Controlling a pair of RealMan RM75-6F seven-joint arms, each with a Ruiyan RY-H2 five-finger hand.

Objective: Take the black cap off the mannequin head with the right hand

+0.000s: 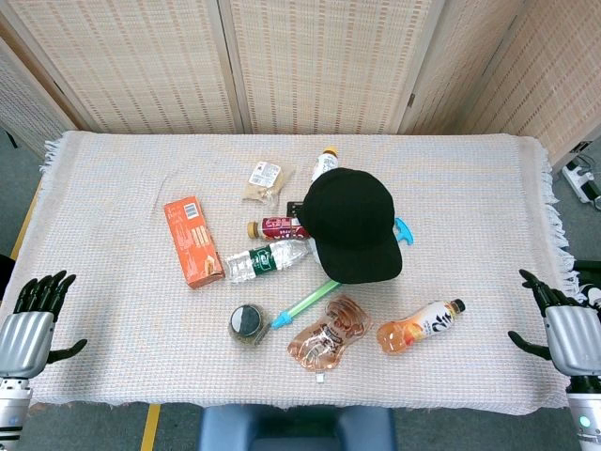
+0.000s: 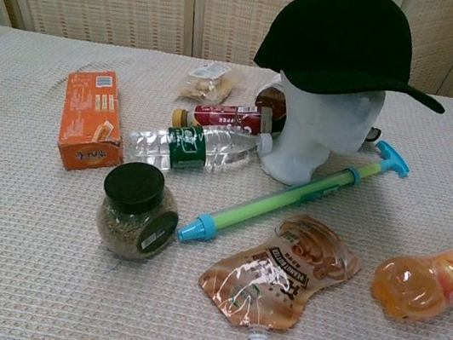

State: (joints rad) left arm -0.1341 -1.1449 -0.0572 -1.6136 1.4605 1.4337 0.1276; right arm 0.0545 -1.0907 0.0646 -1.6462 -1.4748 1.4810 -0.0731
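The black cap (image 1: 352,224) (image 2: 342,37) sits on the white mannequin head (image 2: 319,129) near the middle of the table, its brim toward the front right. My right hand (image 1: 563,324) hovers at the table's front right edge, fingers spread, holding nothing, far from the cap. At the front left edge my left hand (image 1: 33,315) is likewise spread and holds nothing. Neither hand shows in the chest view.
Around the head lie a clear water bottle (image 1: 268,259), a red-labelled bottle (image 1: 280,226), a green-and-blue pump (image 2: 291,196), an orange box (image 1: 192,241), a black-lidded jar (image 2: 135,212), a brown pouch (image 2: 280,269), an orange drink bottle (image 1: 421,325) and a snack bag (image 1: 263,180).
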